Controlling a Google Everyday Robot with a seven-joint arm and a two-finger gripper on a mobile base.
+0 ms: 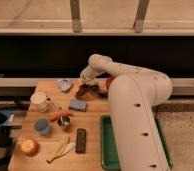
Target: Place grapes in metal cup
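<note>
The grapes (82, 92), a dark reddish lump, are at the back middle of the wooden table (92, 125), low over its surface. My gripper (86, 89) reaches down from the white arm and is shut on the grapes. The arm's wrist sits just above them, and its dark fingers blend with the bunch. The metal cup (64, 123), small, silver and dark inside, stands upright nearer the table's front left, well apart from the gripper. An orange carrot-like piece (57, 116) lies against the cup's far side.
A blue sponge (78, 105) lies between the grapes and the metal cup. Also on the table: white mug (39, 100), blue cup (42, 126), pale blue object (65, 84), apple (29, 147), banana (60, 149), black remote (81, 140). A red-orange bowl (109, 82) shows behind the arm; a green tray (106, 147) lies at right.
</note>
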